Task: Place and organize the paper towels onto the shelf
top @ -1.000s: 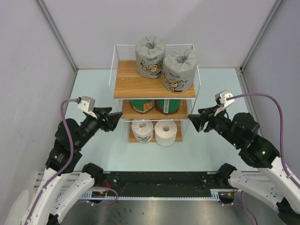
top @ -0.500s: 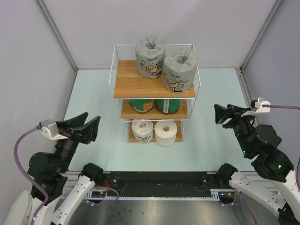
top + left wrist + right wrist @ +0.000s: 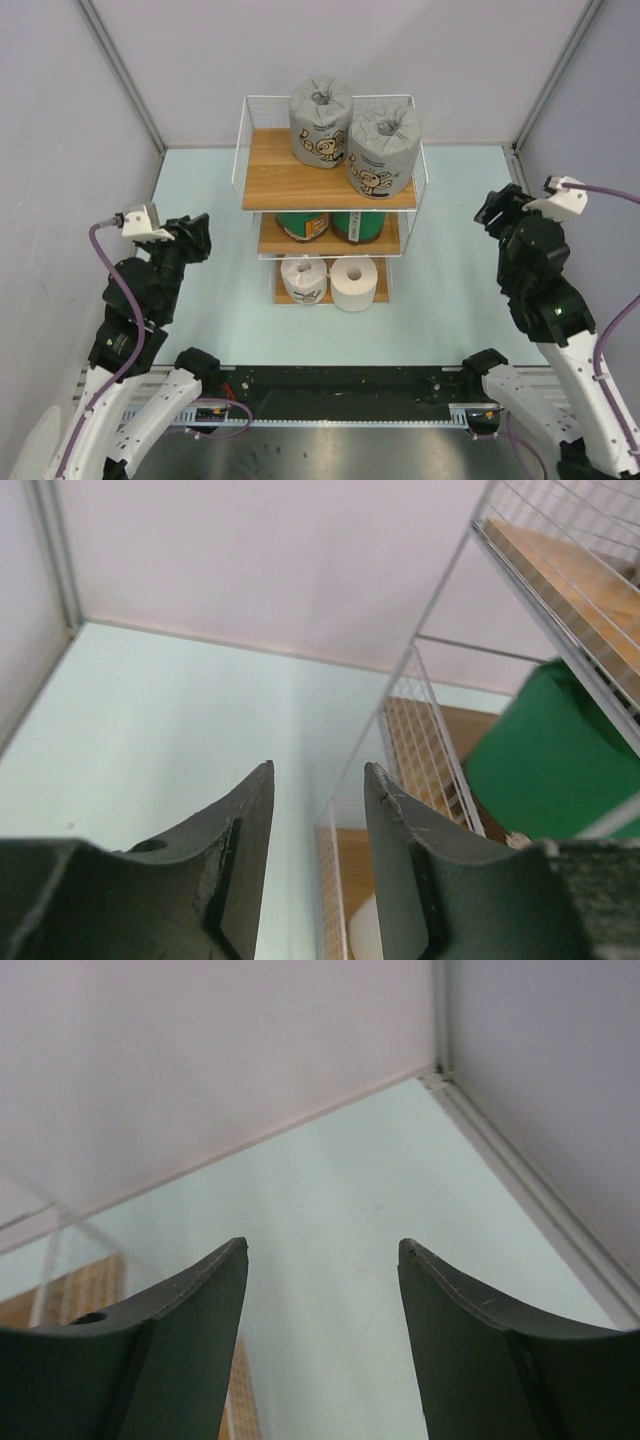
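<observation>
The shelf [image 3: 290, 180] stands mid-table with all the paper towels on it. Two grey cartoon-print rolls [image 3: 321, 122] [image 3: 383, 150] sit on the top board. Two green rolls [image 3: 303, 224] [image 3: 358, 225] share the middle board. On the bottom board are a white-wrapped roll [image 3: 304, 277] and a bare white roll [image 3: 353, 284]. My left gripper [image 3: 195, 238] [image 3: 319, 767] hangs left of the shelf, open and empty. The left wrist view shows the shelf's wire side [image 3: 420, 740] and a green roll [image 3: 550, 750]. My right gripper [image 3: 497, 208] [image 3: 323, 1243] is right of the shelf, open, holding nothing.
Grey walls enclose the pale table [image 3: 450, 300] on three sides, with metal posts in the back corners. The right wrist view shows the wall corner [image 3: 440, 1072] and a bit of the shelf's wire edge [image 3: 85, 1280] at the left.
Both arms have pulled back from the shelf's sides and swung outward and upright. The left jaws have narrowed; the right jaws have widened slightly. The rolls have not moved.
</observation>
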{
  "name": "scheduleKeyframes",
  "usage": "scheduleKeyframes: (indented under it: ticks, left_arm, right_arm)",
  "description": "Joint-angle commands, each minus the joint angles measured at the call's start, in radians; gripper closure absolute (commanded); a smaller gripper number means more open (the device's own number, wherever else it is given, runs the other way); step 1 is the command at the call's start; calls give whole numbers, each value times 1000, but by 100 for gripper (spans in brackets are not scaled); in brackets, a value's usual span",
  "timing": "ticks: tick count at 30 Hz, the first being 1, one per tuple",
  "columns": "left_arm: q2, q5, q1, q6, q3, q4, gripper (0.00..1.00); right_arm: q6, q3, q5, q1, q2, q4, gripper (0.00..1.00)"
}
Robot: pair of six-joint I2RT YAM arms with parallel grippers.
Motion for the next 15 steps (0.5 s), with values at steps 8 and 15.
scheduleKeyframes:
  ticks: [8,15]
  left_arm:
    - [222,570,499,15,67,119,61]
    - [433,1073,648,-154,48,367,66]
  right_arm:
    - [185,68,-650,-597,132,7,32]
    - [171,76,-924,-624,178,131,33]
